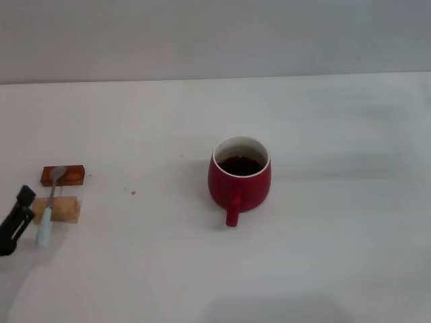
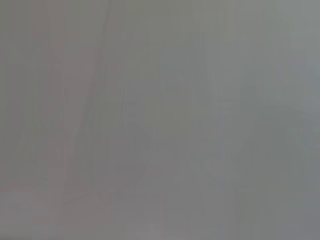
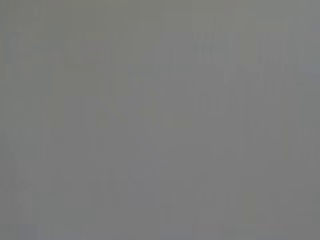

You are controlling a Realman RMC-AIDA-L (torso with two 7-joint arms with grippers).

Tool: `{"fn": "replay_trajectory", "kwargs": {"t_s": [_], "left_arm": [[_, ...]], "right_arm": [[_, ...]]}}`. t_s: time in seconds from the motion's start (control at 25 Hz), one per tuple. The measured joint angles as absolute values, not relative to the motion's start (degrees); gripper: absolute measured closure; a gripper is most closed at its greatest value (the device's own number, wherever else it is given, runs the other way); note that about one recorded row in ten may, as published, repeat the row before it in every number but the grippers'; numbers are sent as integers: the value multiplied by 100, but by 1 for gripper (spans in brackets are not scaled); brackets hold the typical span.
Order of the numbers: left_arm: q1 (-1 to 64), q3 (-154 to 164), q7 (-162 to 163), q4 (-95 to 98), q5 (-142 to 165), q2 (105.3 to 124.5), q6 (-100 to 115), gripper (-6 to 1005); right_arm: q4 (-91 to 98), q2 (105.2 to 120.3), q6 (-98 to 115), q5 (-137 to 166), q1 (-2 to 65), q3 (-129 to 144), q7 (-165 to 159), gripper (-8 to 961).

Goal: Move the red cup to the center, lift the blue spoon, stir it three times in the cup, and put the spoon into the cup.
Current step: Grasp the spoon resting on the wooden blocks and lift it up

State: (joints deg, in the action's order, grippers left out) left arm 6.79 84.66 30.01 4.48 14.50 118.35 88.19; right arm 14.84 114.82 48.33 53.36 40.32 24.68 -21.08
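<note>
The red cup (image 1: 240, 180) stands upright near the middle of the white table (image 1: 323, 256), its handle pointing toward me and dark liquid inside. The blue spoon (image 1: 48, 210) lies at the far left, its silver bowl resting on a dark brown block (image 1: 63, 175) and its pale-blue handle across a tan block (image 1: 59, 209). My left gripper (image 1: 21, 205) comes in from the left edge, its black tip just left of the spoon's handle. The right gripper is out of view. Both wrist views show only plain grey.
The two wooden blocks sit one behind the other at the table's left. A tiny red speck (image 1: 133, 192) lies between them and the cup. A grey wall (image 1: 215, 33) runs behind the table's far edge.
</note>
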Motion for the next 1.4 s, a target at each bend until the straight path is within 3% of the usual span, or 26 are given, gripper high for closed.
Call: {"fn": "replay_trajectory", "kwargs": {"t_s": [0.68,0.76,0.96,1.4], "left_arm": [[633,8875,2966,159,1450,11855,8719,189],[636,8893,2953,118,1450,11860,8712,189],[639,8901,2963,97,1450,11865,8713,189],[660,8991,3070,87,1450,11867,8729,189]], "right_arm": [[1438,11471,5191,4333,3942,1374,-1865,443],[1399,11509,5296,4325,3924,1436,-1891,443],[1335,11860,6008,4349,3808,1608,-1688,444],[521,11892,6851,4369,3716,1993,-1469,445]]}}
